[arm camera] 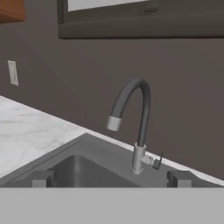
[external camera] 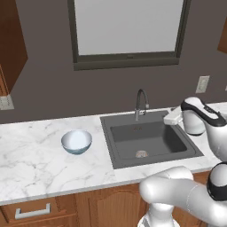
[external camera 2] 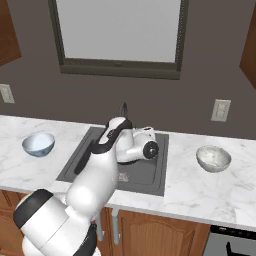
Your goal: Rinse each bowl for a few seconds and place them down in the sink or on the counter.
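- Hovering over the right side of the sink (external camera: 150,139), the tool (arm camera: 111,179) points at the faucet (arm camera: 133,118); its two fingertips (arm camera: 41,178) stand wide apart with nothing between them, so it is released and empty.
- From the right base camera the hand sits above the basin (external camera 2: 145,175), with the white arm (external camera 2: 97,170) rising in front of the sink's near edge.
- From the left base camera the hand is by the sink's far right corner, near the back edge of the table (external camera: 40,164).
- One bowl, light blue (external camera: 76,141) with a white inside, stands upright on the table left of the sink, apart from the sink's left rim.
- The other bowl, grey-white and speckled (external camera 2: 213,158), stands upright on the table right of the sink, well apart from the rim.
- The sink is a dark grey basin set into the white marble table, with a round metal drain (external camera: 141,154) near its front edge.
- The faucet stands at the middle of the sink's back edge, its curved neck arching over the basin, with a small lever (arm camera: 157,161) at its base.
- Behind the table's back edge is a dark wall with a window (external camera: 128,31) above the faucet.
- Brown wooden cabinets (external camera: 97,208) run under the table's front edge.
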